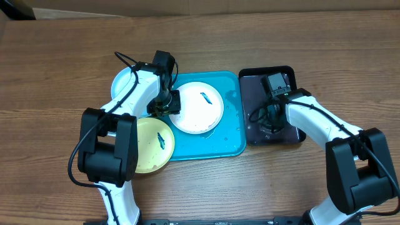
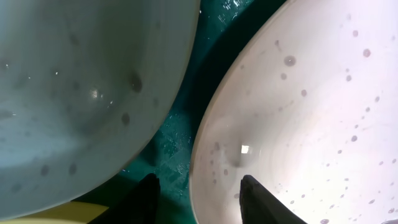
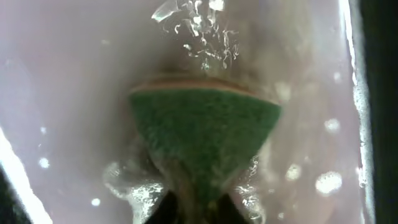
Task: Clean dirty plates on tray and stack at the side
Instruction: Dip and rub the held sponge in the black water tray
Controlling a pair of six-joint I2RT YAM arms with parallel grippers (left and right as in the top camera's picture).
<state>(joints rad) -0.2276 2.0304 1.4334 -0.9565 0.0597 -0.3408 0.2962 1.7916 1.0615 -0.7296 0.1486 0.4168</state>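
The teal tray (image 1: 212,147) holds the white plate (image 1: 197,107), which has a dark-blue smear near its top. The light blue plate (image 1: 124,81) lies at the tray's upper left, partly under my left arm. The pale yellow plate (image 1: 150,147), also smeared, overlaps the tray's lower left edge. My left gripper (image 1: 164,105) is open, and its fingers (image 2: 200,199) straddle the rim of the white plate (image 2: 311,124), with the blue plate (image 2: 74,93) to the left. My right gripper (image 1: 270,119) is shut on a green sponge (image 3: 205,130), with its fingertips (image 3: 199,211) low in soapy water.
The smaller black tray (image 1: 256,78) stands right of the teal tray and holds sudsy water (image 3: 62,93). Bare wooden table surrounds both trays. Teal tray floor (image 2: 180,137) shows wet between the plates.
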